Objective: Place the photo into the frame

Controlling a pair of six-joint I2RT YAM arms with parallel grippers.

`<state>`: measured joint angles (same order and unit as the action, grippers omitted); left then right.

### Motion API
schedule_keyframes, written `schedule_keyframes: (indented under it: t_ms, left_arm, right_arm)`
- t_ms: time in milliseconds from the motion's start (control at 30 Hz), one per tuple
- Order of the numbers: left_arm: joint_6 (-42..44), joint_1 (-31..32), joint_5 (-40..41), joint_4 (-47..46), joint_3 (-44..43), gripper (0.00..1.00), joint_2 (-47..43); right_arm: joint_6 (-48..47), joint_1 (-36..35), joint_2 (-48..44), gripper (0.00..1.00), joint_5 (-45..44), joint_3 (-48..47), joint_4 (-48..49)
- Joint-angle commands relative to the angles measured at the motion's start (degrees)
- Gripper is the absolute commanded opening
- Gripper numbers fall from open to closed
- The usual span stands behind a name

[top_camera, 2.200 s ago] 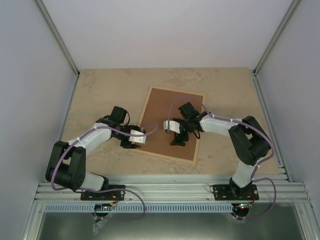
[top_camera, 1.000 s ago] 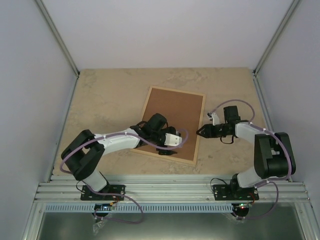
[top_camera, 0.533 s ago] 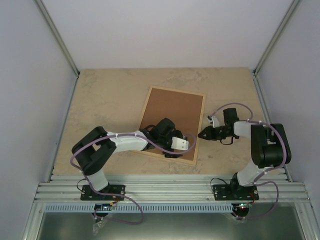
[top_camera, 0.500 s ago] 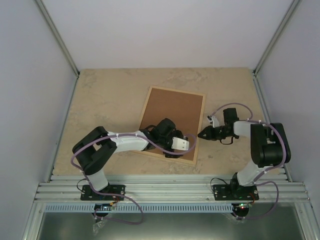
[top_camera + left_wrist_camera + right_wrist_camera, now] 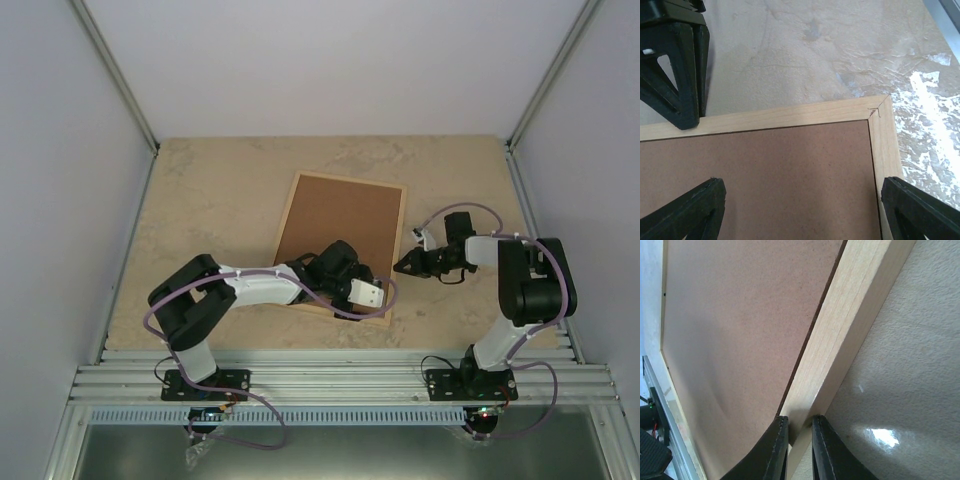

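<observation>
**Working the frame's near corner, back side up**

The frame [image 5: 350,181] is lying back-up and slightly askew on the bench [image 5: 200,180], between the bench's middle and its near edge. The brown backing panel [image 5: 340,225] is sitting inside the wooden rim.

I am hovering my left gripper [image 5: 802,212] over the frame corner that points toward the bench's near right corner. Its fingers are spread wide and gripping nothing, one over the backing and the other just beyond the rim. I judge this spread is readying me to press or pick at the backing there.

My right gripper [image 5: 797,437] is reaching in from the bench's right edge. Its fingers are drawn almost together, with the rim's long slat running between the tips. It appears to be pinching the frame, probably so the frame is not sliding while the left gripper works.

The photo is not showing in any view, and I cannot tell whether it is lying beneath the backing.
</observation>
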<state>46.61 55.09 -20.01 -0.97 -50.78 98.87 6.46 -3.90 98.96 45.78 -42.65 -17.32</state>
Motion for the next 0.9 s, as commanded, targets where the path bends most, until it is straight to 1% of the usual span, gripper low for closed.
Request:
schedule_keyframes:
  t_ms: [0, 567, 733, 867]
  left_arm:
    - [0.89, 1.21, -0.33, 0.71, -2.02, 0.88, 0.97]
    - [1.15, 2.38, 0.17, 0.71, -3.94, 0.87, 4.66]
    - [1.27, 2.54, -1.64, 0.71, -3.86, 0.88, 3.99]
    - [0.34, 2.74, 0.73, 0.67, -4.86, 0.87, 5.72]
  right_arm:
    - [-0.77, -0.32, 2.55, 0.15, -9.86, 0.54, -2.52]
    - [-0.99, -0.32, 2.04, 0.15, -10.99, 0.38, -2.47]
    - [-0.91, -0.32, 2.27, 0.15, -10.98, 0.29, -2.59]
    - [-0.9, -0.32, 2.29, 0.15, -10.91, 0.29, -2.57]
